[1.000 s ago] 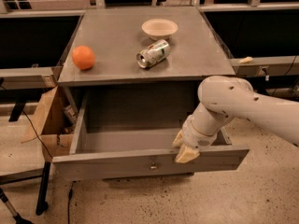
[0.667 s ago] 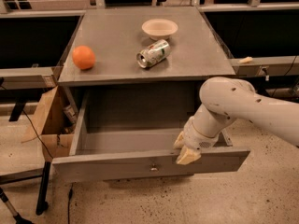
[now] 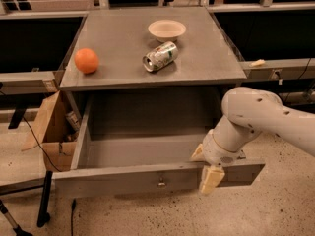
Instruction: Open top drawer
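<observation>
The top drawer (image 3: 147,154) stands well out from under the grey cabinet top (image 3: 216,58), down at six o'clock from where I stand, its deep grey inside showing and nothing that I can see in it. By my reckoning the opening is as good as done.

The gripper (image 3: 203,171) sits at the drawer's front wall, towards five o'clock, right of the small brass knob (image 3: 161,182). It straddles the top edge: one pale finger hangs down the outside face, the other is tucked inside. It is wide open, not pinched onto the panel.

I'd judge the drawer stiff, fairly heavy and smooth-faced. The rim or the knob are the sound holds. A pull so far off-centre might skew it.

On top, an orange (image 3: 86,60) at ten o'clock, a tipped can (image 3: 159,56) and a bowl (image 3: 167,29) towards twelve.
</observation>
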Available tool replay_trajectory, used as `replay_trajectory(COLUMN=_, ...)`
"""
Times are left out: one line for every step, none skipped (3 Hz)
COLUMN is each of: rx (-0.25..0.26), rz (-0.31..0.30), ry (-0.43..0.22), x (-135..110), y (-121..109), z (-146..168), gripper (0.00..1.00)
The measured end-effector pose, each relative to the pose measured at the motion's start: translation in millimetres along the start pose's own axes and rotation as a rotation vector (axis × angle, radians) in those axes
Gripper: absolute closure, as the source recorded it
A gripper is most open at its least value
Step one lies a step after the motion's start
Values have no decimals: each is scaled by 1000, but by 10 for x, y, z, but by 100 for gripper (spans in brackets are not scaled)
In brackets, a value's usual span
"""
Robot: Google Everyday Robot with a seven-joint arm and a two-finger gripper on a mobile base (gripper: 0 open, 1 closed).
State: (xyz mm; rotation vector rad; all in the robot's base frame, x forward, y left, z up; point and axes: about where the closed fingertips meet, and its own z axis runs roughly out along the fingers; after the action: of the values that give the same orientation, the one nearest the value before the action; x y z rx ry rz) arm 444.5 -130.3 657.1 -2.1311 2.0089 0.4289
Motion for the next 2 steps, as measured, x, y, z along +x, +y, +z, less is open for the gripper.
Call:
replay_trajectory(rx=-13, rz=-11, ry=-18, x=65, y=85, z=4, gripper=0)
replay_trajectory(rx=-24, rz=-22, ry=-28, x=100, y=129, z=4, gripper=18)
